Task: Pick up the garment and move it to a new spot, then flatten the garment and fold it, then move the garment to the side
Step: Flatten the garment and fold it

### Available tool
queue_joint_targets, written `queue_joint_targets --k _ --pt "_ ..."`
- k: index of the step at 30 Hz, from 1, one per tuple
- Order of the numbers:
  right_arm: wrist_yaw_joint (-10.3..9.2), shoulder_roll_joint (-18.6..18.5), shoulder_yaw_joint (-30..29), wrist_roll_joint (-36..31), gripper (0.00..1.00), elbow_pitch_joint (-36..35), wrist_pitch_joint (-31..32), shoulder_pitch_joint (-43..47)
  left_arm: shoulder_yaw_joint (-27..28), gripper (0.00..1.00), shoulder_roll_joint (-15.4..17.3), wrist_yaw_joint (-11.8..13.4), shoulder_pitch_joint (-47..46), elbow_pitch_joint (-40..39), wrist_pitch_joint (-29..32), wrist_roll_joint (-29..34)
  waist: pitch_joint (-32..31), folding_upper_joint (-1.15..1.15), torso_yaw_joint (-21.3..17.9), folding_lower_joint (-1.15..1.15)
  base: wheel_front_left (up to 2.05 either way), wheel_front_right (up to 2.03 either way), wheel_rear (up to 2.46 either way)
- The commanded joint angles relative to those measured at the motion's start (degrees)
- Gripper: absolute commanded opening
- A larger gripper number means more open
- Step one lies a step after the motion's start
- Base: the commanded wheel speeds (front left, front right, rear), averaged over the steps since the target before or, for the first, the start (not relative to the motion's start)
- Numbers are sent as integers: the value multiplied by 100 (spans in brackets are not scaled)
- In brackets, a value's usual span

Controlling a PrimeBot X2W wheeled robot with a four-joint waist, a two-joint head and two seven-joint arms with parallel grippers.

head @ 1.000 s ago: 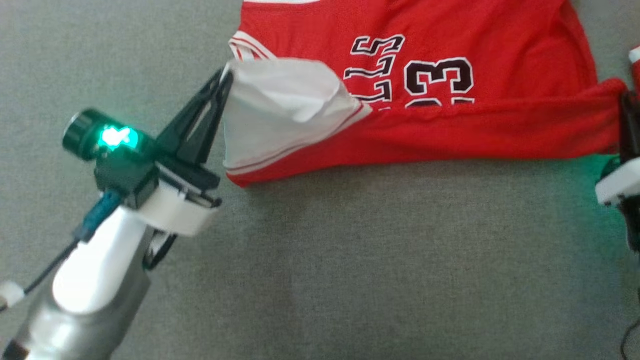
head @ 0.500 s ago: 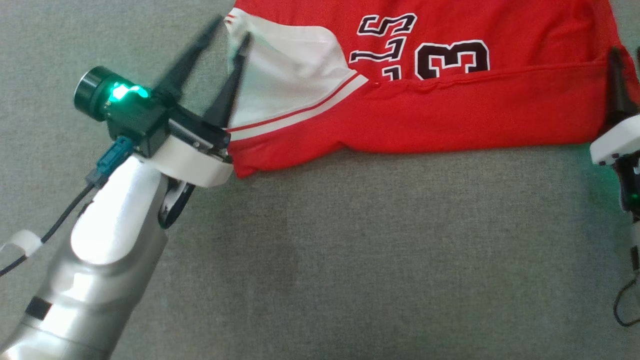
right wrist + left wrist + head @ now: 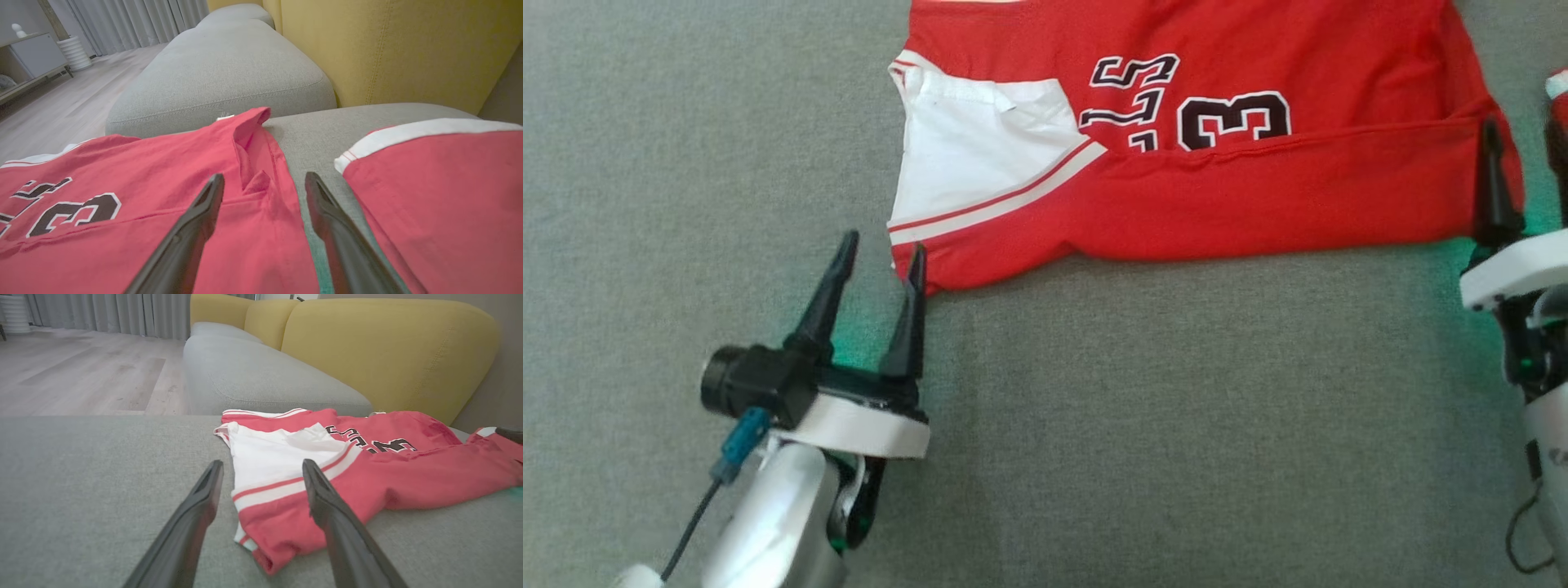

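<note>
Both hands wide open here, nothing pinched in either one. My left gripper (image 3: 884, 243) has its two dark fingers spread in a broad V over the gray sofa cushion (image 3: 1094, 408), and the red garment (image 3: 1258, 196) lies flat just ahead of the tips. In the left wrist view, the near corner of the garment (image 3: 408, 477) sits between and just beyond my left gripper's (image 3: 262, 463) fingers, red hem first, then a white stripe, then a white panel further out. My inner finger lines up with that corner; whether it brushes the cloth, I cannot tell.

Over on the other side, my right gripper (image 3: 1523, 131) is spread just as wide at the garment's far end. The right wrist view puts the cloth's (image 3: 102, 171) side edge running up between the fingers of my right gripper (image 3: 264, 175): red fabric under the inner finger, bare gray cushion under the outer one. The cloth lies loose, unclamped.

The near edge is folded up, its hem cutting across the black number. Beyond my right outer finger lies a second red piece (image 3: 429, 196) with a white band; same garment or not, I cannot tell. A yellow backrest (image 3: 388, 347) rises past it all.
</note>
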Motion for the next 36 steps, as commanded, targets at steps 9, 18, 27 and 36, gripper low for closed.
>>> queue_joint_targets --k 9,18,27,36 --pt "39 -42 294 189 100 25 -154 27 122 100 77 12 -234 676 312 -11 6 0 -152 1 0 0 0" --pt "39 -31 359 363 100 313 -77 13 -140 0 117 -250 -339 966 542 -47 19 0 -174 1 0 0 0" --pt "39 -145 474 653 100 620 161 216 -197 0 211 -255 -316 831 384 -16 -35 0 -4 1 0 0 0" --pt "39 -327 474 941 0 636 262 621 -250 0 390 -204 -30 569 381 -3 -260 0 90 1 0 0 0"
